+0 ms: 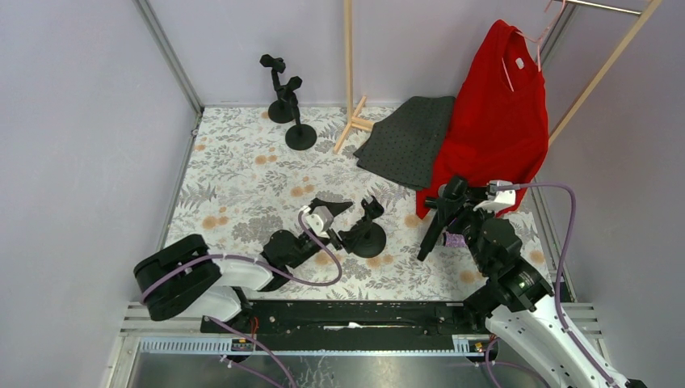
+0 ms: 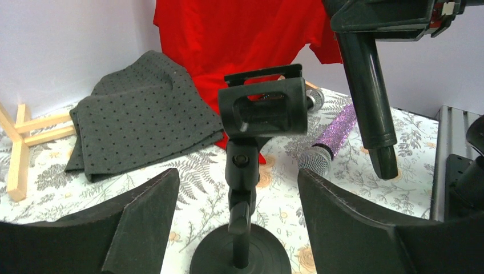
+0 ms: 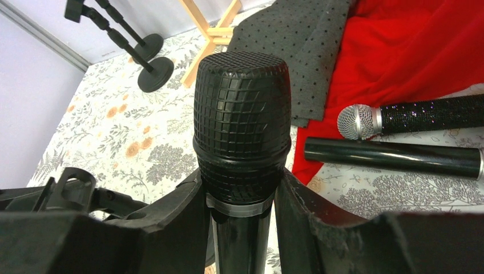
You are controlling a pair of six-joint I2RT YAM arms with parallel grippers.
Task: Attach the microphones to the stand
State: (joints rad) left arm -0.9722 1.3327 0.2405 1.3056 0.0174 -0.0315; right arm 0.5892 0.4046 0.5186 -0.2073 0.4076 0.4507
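Note:
A short black stand (image 1: 367, 234) with a round base and an empty clip (image 2: 262, 108) stands mid-table. My left gripper (image 1: 349, 225) is open, its fingers either side of the stand's stem (image 2: 240, 188) without touching it. My right gripper (image 1: 448, 202) is shut on a black microphone (image 3: 242, 125), gripped just below its black mesh head, body pointing down (image 1: 430, 233) to the right of the stand. The glittery purple microphone (image 2: 337, 134) lies on the table by the red cloth. A third black microphone (image 3: 394, 157) lies beside it.
Two more black stands (image 1: 279, 89) (image 1: 300, 129) are at the back left. A wooden rack foot (image 1: 354, 121), a dark dotted cloth (image 1: 408, 137) and a hanging red shirt (image 1: 493, 113) fill the back right. Grey walls enclose the floral table (image 1: 234, 186).

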